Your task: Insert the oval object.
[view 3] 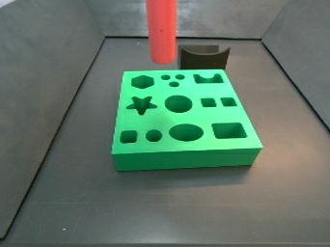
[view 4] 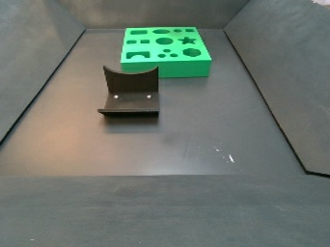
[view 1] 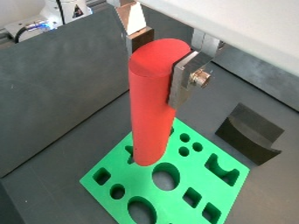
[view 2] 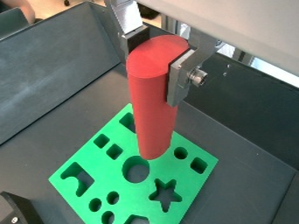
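Note:
My gripper [view 1: 162, 59] is shut on the top of the oval object [view 1: 152, 105], a long smooth red peg held upright; both wrist views show it, and the gripper appears again here [view 2: 158, 57]. The peg [view 2: 155, 105] hangs above the green block [view 2: 87, 166], which has several shaped holes. In a side view the peg [view 3: 161, 29] comes down from the top edge, its lower end above the block's far edge [view 3: 180, 154]; the gripper itself is out of frame there. An oval hole [view 3: 187, 132] lies near the block's front. In the other side view the block [view 4: 168, 50] shows, but peg and gripper do not.
The dark fixture with a curved notch stands on the floor beside the block [view 3: 203, 56], also seen in a side view [view 4: 129, 94] and in a wrist view [view 1: 251, 131]. Dark walls [view 3: 52, 116] enclose the grey floor [view 4: 180, 164].

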